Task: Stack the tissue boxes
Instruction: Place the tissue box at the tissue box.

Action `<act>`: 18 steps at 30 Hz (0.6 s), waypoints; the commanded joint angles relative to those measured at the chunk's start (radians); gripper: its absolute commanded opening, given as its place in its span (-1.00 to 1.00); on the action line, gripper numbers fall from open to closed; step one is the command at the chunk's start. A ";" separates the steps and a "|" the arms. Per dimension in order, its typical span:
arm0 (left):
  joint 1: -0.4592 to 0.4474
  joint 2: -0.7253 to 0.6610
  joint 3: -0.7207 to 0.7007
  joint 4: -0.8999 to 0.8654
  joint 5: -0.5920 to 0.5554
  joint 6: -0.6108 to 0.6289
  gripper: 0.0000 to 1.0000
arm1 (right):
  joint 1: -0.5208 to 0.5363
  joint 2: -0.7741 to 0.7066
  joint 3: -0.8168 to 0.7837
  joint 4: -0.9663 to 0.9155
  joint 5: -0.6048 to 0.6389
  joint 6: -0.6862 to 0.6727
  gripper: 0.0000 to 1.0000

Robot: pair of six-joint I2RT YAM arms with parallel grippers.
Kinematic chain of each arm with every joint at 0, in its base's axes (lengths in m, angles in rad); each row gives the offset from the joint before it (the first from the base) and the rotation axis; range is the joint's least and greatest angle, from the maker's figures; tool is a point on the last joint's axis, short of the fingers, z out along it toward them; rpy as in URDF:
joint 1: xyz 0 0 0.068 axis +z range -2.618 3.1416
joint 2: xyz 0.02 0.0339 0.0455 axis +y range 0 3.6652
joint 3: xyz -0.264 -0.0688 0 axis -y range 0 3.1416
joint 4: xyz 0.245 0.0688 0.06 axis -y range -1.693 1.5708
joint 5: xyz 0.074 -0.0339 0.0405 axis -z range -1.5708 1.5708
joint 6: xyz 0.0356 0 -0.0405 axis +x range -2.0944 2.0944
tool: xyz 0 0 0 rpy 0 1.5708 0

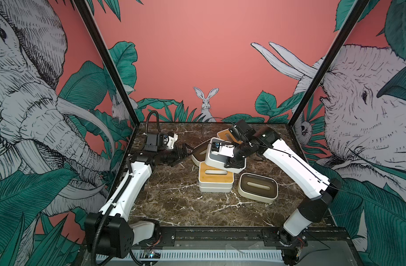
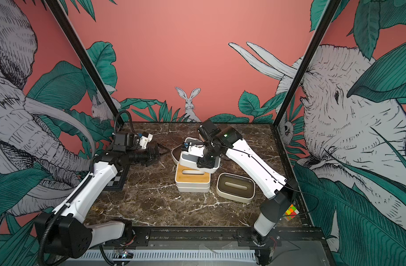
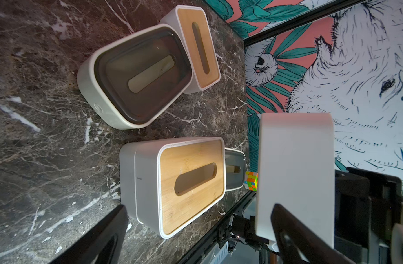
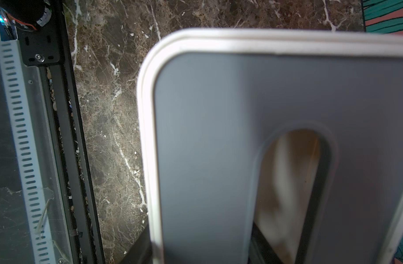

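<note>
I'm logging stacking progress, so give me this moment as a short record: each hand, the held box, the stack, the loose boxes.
right hand: shut on the grey-lidded box
grey-lidded box: tilted, above the stack; contact with it unclear
left hand: open, empty, off to the side of the boxes
stack: two boxes, bamboo lid on top
loose boxes: dark-lidded front box; dark-lidded rear box; bamboo-lidded rear box

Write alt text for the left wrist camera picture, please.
A white tissue box is held up beside a bamboo-lidded box on a marble table. A brown-lidded box and a second bamboo-lidded box sit nearby.
</note>
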 commanded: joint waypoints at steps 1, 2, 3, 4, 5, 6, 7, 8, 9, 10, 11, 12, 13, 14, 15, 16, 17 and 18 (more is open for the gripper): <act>0.005 -0.031 -0.022 -0.025 0.052 0.030 0.99 | 0.031 0.028 0.034 -0.012 0.032 -0.022 -0.19; 0.006 -0.032 -0.024 -0.025 0.056 0.034 0.99 | 0.037 0.035 0.035 -0.014 0.033 -0.026 -0.19; 0.006 -0.031 -0.029 -0.021 0.060 0.036 0.99 | 0.040 0.040 0.033 -0.011 0.035 -0.027 -0.19; 0.005 -0.032 -0.036 -0.017 0.065 0.038 0.99 | 0.044 0.044 0.029 -0.008 0.036 -0.029 -0.19; 0.007 -0.031 -0.044 -0.011 0.070 0.038 0.99 | 0.050 0.048 0.025 -0.003 0.048 -0.030 -0.19; 0.007 -0.031 -0.051 -0.005 0.076 0.038 0.99 | 0.055 0.052 0.022 0.001 0.055 -0.032 -0.19; 0.007 -0.031 -0.062 0.008 0.086 0.036 0.99 | 0.060 0.055 0.017 0.006 0.064 -0.033 -0.19; 0.006 -0.034 -0.073 0.019 0.095 0.031 0.99 | 0.065 0.061 0.015 0.007 0.067 -0.036 -0.19; 0.007 -0.038 -0.081 0.029 0.101 0.026 0.99 | 0.068 0.067 0.016 0.004 0.071 -0.038 -0.19; 0.006 -0.043 -0.090 0.040 0.104 0.021 0.99 | 0.070 0.073 0.016 0.003 0.073 -0.038 -0.19; 0.006 -0.047 -0.102 0.047 0.101 0.019 0.99 | 0.073 0.078 0.015 0.003 0.073 -0.039 -0.19; 0.006 -0.048 -0.106 0.047 0.098 0.019 0.99 | 0.076 0.079 0.012 0.003 0.079 -0.040 -0.19; 0.006 -0.047 -0.109 0.042 0.095 0.023 0.99 | 0.079 0.078 0.004 0.006 0.084 -0.041 -0.19; 0.006 -0.041 -0.109 0.036 0.099 0.027 0.99 | 0.082 0.079 -0.007 0.014 0.087 -0.043 -0.19; 0.006 -0.033 -0.106 0.024 0.097 0.033 0.99 | 0.083 0.079 -0.014 0.017 0.090 -0.045 -0.19; 0.007 -0.026 -0.103 0.007 0.098 0.042 0.99 | 0.086 0.082 -0.017 0.017 0.089 -0.046 -0.19; 0.006 -0.021 -0.103 -0.008 0.096 0.050 0.99 | 0.087 0.085 -0.016 0.015 0.083 -0.046 -0.19; 0.007 -0.019 -0.103 -0.015 0.093 0.057 0.99 | 0.088 0.089 -0.016 0.013 0.082 -0.044 -0.19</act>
